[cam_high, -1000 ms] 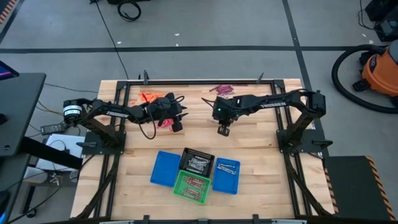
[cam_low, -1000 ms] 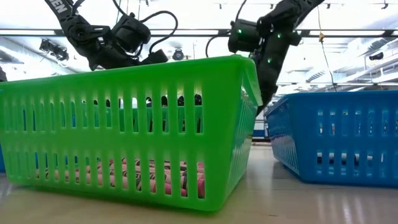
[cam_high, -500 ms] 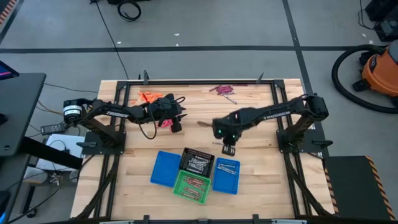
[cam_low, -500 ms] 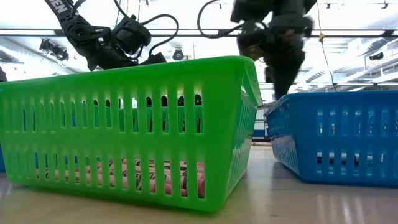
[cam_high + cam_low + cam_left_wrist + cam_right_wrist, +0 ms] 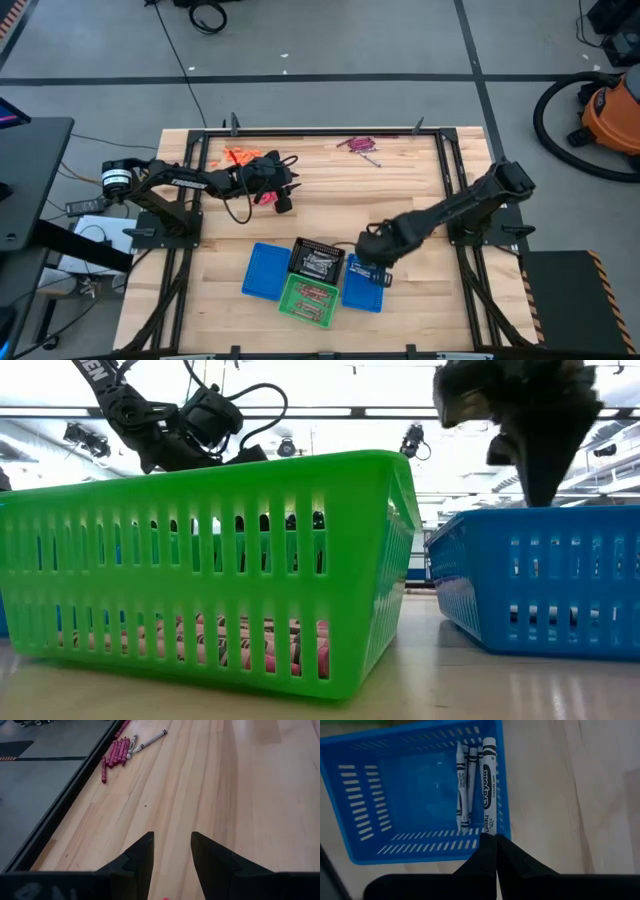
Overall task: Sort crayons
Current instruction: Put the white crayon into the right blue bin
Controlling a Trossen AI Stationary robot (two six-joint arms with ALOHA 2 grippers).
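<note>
Right tool (image 5: 489,842) grips a white crayon (image 5: 489,785) over the blue basket (image 5: 370,795); left tool (image 5: 171,851) stands apart, empty, above bare surface (image 5: 250,795).

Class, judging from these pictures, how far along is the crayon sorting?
Done: crayons lie in the green basket and black basket. In hand: the right gripper holds a white crayon over the blue basket. Left: maroon crayons and orange crayons on the table.

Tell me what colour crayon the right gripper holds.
White crayon, clearest in the right wrist view.
</note>
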